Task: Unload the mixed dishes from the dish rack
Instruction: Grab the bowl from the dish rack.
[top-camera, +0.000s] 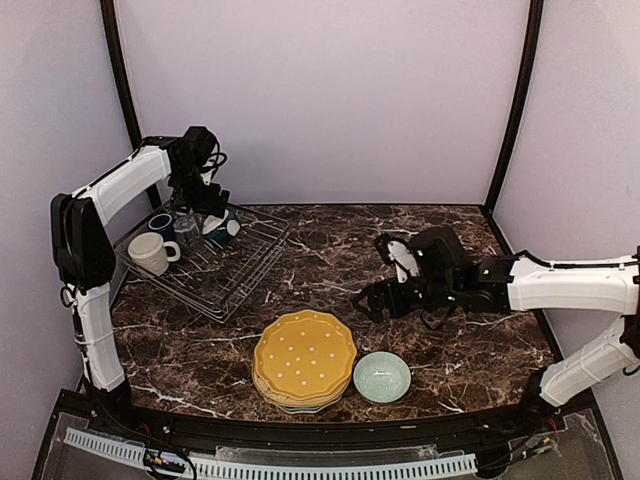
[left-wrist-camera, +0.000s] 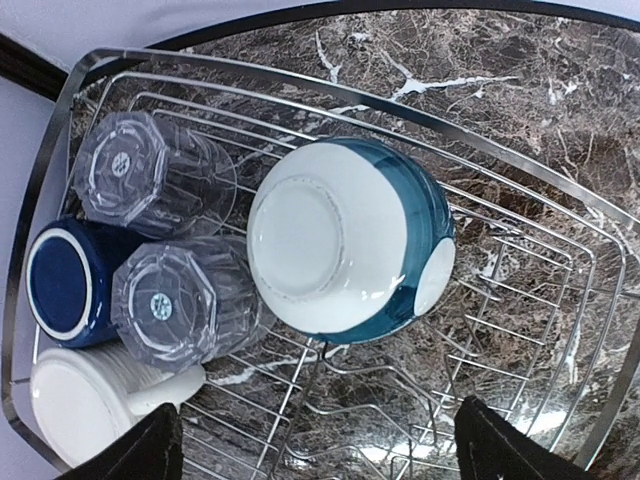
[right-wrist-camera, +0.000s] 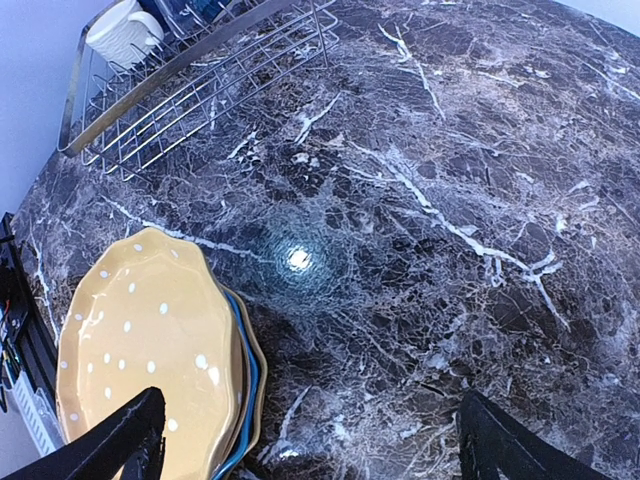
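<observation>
Above the marble table (top-camera: 330, 250), the left gripper (left-wrist-camera: 320, 460) is hanging open, empty, over the rack's (left-wrist-camera: 480, 138) upturned bowl (left-wrist-camera: 340, 240), probably to grasp it.

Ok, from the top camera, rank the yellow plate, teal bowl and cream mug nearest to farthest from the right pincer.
1. Yellow plate, front centre, closest to the right pincer.
2. Teal bowl, inside the rack.
3. Cream mug, rack's left end.

No readable text, labels, brands or numbers on anything.
</observation>
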